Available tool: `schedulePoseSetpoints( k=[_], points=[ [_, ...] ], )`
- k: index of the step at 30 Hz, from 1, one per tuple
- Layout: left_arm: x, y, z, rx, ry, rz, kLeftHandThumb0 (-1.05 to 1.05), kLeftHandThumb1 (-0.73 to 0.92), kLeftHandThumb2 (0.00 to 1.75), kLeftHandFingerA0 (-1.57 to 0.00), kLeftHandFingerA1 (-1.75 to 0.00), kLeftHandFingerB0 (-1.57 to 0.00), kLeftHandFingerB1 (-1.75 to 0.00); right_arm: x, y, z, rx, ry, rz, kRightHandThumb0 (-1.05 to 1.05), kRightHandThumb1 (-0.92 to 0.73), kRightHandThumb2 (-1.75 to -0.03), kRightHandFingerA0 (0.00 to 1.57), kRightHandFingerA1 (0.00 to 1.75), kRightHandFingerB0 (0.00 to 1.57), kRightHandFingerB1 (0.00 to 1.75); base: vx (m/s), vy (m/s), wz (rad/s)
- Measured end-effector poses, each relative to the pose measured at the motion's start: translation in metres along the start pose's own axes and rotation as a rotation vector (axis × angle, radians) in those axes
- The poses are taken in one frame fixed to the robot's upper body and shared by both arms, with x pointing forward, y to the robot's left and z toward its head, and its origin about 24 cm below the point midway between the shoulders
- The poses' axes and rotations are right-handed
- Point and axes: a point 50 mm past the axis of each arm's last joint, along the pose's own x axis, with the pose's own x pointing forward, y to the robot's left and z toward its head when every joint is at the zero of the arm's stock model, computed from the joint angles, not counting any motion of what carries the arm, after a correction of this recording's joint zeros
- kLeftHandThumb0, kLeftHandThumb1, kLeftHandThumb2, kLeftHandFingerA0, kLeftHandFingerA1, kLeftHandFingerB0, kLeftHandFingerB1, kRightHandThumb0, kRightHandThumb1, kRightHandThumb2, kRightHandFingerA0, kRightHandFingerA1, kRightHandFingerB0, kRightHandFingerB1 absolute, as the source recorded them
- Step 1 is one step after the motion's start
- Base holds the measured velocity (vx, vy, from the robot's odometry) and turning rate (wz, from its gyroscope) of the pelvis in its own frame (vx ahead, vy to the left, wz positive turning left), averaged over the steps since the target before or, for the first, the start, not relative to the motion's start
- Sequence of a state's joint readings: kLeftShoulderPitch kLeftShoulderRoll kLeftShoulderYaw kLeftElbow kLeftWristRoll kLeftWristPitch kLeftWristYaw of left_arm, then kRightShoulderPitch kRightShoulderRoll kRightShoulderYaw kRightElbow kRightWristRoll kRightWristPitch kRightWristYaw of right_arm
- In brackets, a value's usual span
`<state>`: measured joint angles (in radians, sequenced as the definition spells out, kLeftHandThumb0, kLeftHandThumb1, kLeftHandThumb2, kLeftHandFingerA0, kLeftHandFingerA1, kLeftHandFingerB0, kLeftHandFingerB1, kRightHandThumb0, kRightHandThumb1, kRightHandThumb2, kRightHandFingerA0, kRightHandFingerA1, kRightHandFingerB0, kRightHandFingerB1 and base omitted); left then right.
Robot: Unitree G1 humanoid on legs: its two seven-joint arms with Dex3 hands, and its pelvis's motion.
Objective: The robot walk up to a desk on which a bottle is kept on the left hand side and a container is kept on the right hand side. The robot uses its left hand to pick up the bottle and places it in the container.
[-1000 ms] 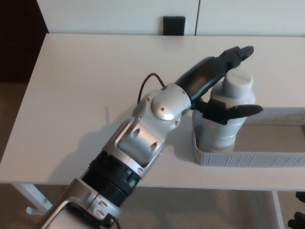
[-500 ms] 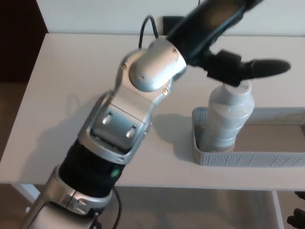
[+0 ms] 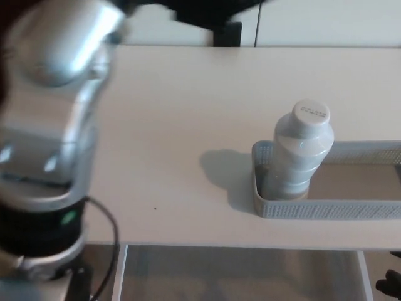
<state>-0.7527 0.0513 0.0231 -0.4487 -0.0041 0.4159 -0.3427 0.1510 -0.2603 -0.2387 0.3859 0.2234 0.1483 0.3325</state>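
A pale grey bottle point(image 3: 299, 153) with a round white cap stands upright inside the left end of a grey mesh container point(image 3: 351, 209) at the desk's right side. Nothing touches the bottle. My left arm point(image 3: 53, 132) is lifted high at the picture's left and is blurred by motion. Its black hand point(image 3: 200, 9) is a dark smear at the top edge, far from the bottle and mostly cut off. A small black part of my right hand point(image 3: 390, 290) shows in the bottom right corner, below the desk's edge.
The white desk point(image 3: 182, 113) spreads wide to the left of the container. A small black box point(image 3: 230, 34) sits against the pale wall behind the desk. The desk's front edge runs across the lower part of the picture, with a white leg beneath.
My left hand has let go of the bottle and swung up and to the left, away from the container. The bottle stays standing in the container.
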Motion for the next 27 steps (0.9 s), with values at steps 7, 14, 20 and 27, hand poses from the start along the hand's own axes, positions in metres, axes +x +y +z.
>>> schedulePoseSetpoints(
  k=[7, 14, 20, 27],
  points=[
    [-0.051, 0.036, -0.036, -0.032, 0.169, 0.160, -0.46, 0.40, 0.66, -0.36, -0.48, -0.30, -0.40, 0.000, 0.000, -0.001, 0.000, 0.003, 0.000, -0.44, -0.34, -0.82, 0.65, 0.71, 0.44, 0.60, 0.00, 0.000, 0.00],
    [-0.141, 0.072, -0.088, -0.079, 0.492, 0.381, -0.39, 0.55, 0.57, -0.49, -0.39, -0.36, -0.33, -0.001, -0.002, -0.003, 0.002, 0.011, -0.004, -0.40, -0.52, -0.55, 0.64, 0.58, 0.55, 0.51, 0.00, 0.000, 0.01],
    [-0.242, 0.089, -0.121, -0.128, 0.825, 0.583, -0.56, 0.46, 0.75, -0.37, -0.48, -0.31, -0.44, -0.002, -0.004, -0.006, 0.007, 0.023, -0.012, -0.41, -0.50, -0.54, 0.62, 0.58, 0.52, 0.50, 0.00, 0.000, 0.03],
    [-0.328, 0.081, -0.137, -0.198, 1.104, 0.718, -0.48, 0.45, 0.74, -0.46, -0.55, -0.35, -0.47, -0.003, -0.005, -0.009, 0.012, 0.036, -0.017, -0.40, -0.50, -0.54, 0.63, 0.59, 0.52, 0.51, 0.00, 0.000, 0.00]
  ],
)
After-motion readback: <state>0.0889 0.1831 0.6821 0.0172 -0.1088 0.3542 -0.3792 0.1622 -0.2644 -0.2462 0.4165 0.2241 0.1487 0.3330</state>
